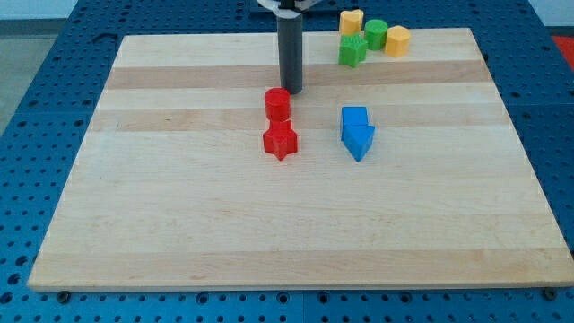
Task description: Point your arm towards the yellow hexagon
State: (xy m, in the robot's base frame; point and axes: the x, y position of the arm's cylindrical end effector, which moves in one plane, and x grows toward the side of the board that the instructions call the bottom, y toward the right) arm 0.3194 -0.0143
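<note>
At the view's top right — yellow hexagon (397, 40) — well apart from my tip (292, 91).

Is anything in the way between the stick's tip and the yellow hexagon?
Yes. In the camera view, the green star sits between my tip and the yellow hexagon.

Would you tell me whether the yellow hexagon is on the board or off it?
On. The yellow hexagon sits on the wooden board near its top edge, beside the green cylinder; my tip is well away.

Rod (290, 45) cut off at the view's top — its mount barely shows.
</note>
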